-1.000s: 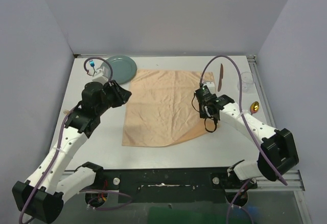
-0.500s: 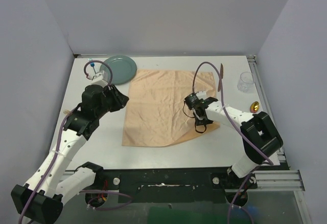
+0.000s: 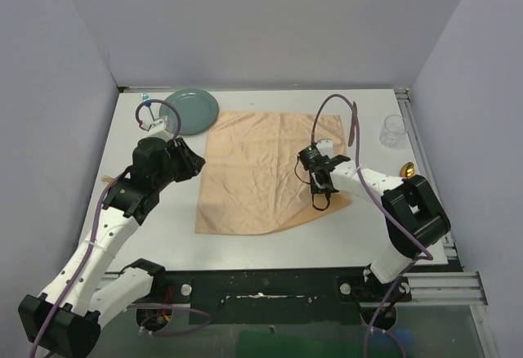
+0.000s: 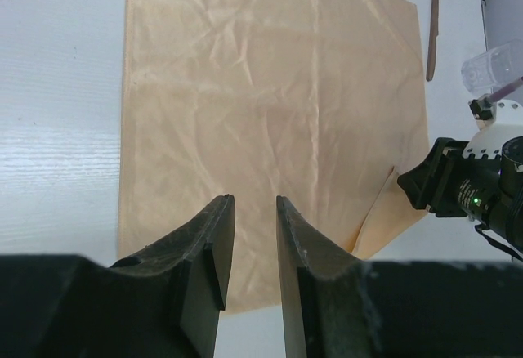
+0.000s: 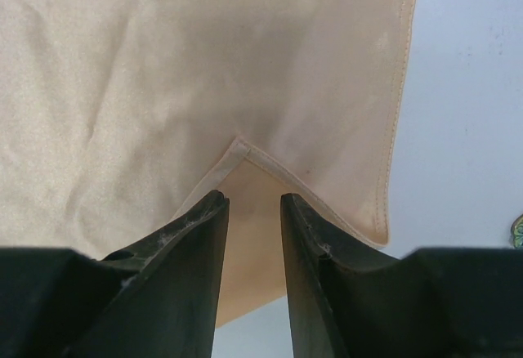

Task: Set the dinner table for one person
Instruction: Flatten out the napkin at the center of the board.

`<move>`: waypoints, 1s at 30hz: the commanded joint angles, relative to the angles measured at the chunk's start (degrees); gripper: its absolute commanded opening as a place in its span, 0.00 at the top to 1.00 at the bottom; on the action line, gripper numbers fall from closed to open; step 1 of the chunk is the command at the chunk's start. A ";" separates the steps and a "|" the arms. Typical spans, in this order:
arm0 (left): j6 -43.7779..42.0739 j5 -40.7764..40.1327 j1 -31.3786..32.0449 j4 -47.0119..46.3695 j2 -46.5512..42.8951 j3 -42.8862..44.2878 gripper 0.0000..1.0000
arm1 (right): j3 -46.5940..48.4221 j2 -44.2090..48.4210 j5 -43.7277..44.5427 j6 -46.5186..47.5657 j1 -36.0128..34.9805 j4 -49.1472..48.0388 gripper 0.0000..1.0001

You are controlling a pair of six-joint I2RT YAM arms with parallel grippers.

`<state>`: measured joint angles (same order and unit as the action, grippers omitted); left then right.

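Right gripper (image 3: 319, 200) has come down over the peach cloth's near-right corner; left arm barely shifted. That corner is folded back, hiding what lies under it. The right gripper's fingers stand a narrow gap apart at the flap's tip; contact unclear. Left gripper (image 4: 255, 204) likewise slightly parted, empty, near the cloth's left edge. Dinner table (image 3: 163, 223) lies beneath everything.

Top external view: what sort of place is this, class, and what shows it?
Probably a robot test cell, not a home: bare grey walls box in the dinner table, aluminium rails edge it, and two arms are bolted along its near side.
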<state>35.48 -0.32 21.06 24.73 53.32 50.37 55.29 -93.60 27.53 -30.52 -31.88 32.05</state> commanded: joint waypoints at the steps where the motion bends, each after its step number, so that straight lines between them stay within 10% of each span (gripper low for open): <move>1: -0.94 -0.82 0.21 -1.17 -0.67 0.53 0.75 | -1.12 -0.69 -1.09 -0.23 1.99 -5.87 0.67; 15: -1.33 -1.70 0.24 -0.77 -0.10 0.35 0.76 | -6.91 -0.96 -8.98 -0.33 6.89 -13.94 0.70; 30: -0.81 -0.96 0.21 -2.01 0.91 -0.49 0.80 | -7.36 4.05 -8.26 -0.34 7.14 -11.85 1.00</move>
<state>35.29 -1.28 21.06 25.19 54.68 49.43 48.93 -93.10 19.44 -30.50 -25.08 18.02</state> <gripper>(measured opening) 0.209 0.024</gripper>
